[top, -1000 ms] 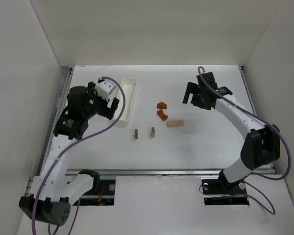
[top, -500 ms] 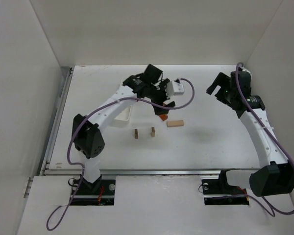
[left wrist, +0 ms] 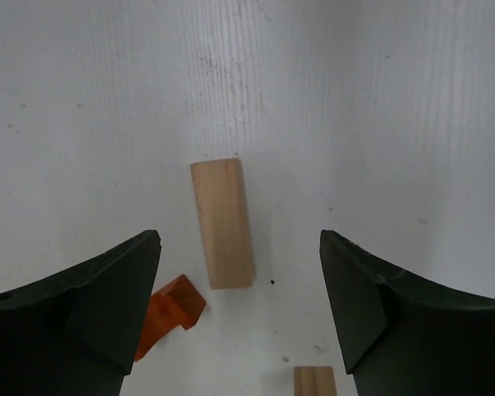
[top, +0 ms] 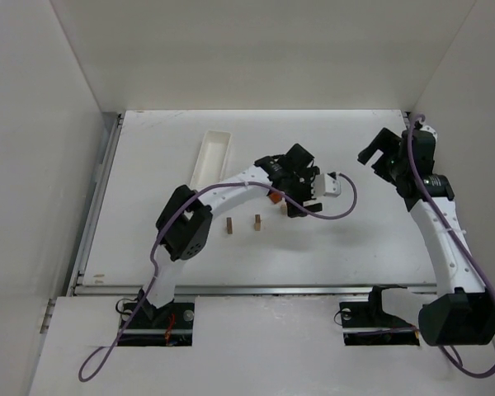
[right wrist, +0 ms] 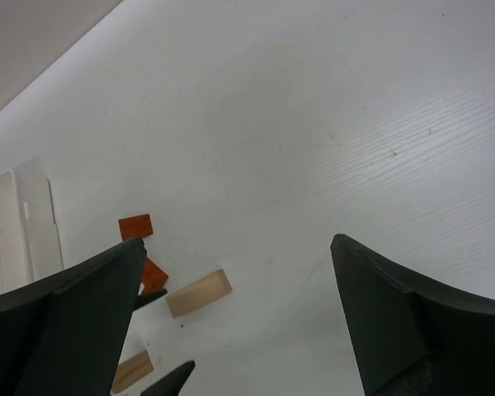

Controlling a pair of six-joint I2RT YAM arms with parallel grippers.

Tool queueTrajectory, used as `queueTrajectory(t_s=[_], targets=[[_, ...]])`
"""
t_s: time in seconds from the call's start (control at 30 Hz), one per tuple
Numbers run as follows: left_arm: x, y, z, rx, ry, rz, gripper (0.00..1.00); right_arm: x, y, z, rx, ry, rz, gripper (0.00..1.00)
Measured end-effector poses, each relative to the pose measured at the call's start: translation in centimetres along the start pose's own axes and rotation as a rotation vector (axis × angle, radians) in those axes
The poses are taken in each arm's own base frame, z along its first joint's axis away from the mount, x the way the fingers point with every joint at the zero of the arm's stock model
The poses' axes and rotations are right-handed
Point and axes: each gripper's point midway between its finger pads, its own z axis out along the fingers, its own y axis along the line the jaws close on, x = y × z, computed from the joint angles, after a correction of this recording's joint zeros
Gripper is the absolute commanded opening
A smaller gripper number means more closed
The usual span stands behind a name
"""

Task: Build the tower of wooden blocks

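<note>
The tower is unbuilt. Two small tan uprights (top: pixel 229 224) (top: pixel 256 221) stand side by side on the table. A longer tan block (left wrist: pixel 223 223) lies flat and also shows in the right wrist view (right wrist: pixel 198 293). An orange-red piece (left wrist: pixel 169 309) lies beside it; a second orange-red piece (right wrist: pixel 135 226) lies a little farther off. My left gripper (top: pixel 295 205) hovers over the flat block, open and empty, its jaws wide on either side of it (left wrist: pixel 239 247). My right gripper (top: pixel 378 157) is open and empty, raised at the far right (right wrist: pixel 238 241).
A long white tray (top: pixel 212 157) lies at the back left and also shows in the right wrist view (right wrist: pixel 21 214). The left arm arches across the middle of the table. White walls close in the left, back and right sides.
My left arm has swung from beside the tray across to the middle, over the flat tan block. My right arm has drawn back to the right, away from the blocks.
</note>
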Motion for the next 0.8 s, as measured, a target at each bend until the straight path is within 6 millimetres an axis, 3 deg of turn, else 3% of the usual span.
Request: queueTrajectory(t_s=[0.2,0.3,0.43,0.57,0.8], targets=[[4.4,1.1,4.9,0.028,0.092,-0.091,0.71,1.5,-0.4,-0.2,-0.018,0.033,-0.032,1.0],[6.3,1.1,5.6,0.035,0.142,-0.122,0.71,1.1,-0.3,-1.2,-0.04,0.006,-0.043,1.0],[6.3,1.6,5.5,0.019,0.156,-0.143,0.73,0.8,0.1,-2.1,-0.077,-0.025,-0.051,1.0],[6.0,2.1,5.2,0.012,0.15,-0.15,0.71,1.7,-0.1,-2.0,-0.087,-0.008,-0.057,1.0],[7.2,1.2,5.9,0.059,0.185,-0.159,0.62,2.2,-0.3,-1.9,-0.09,0.004,-0.064,1.0]])
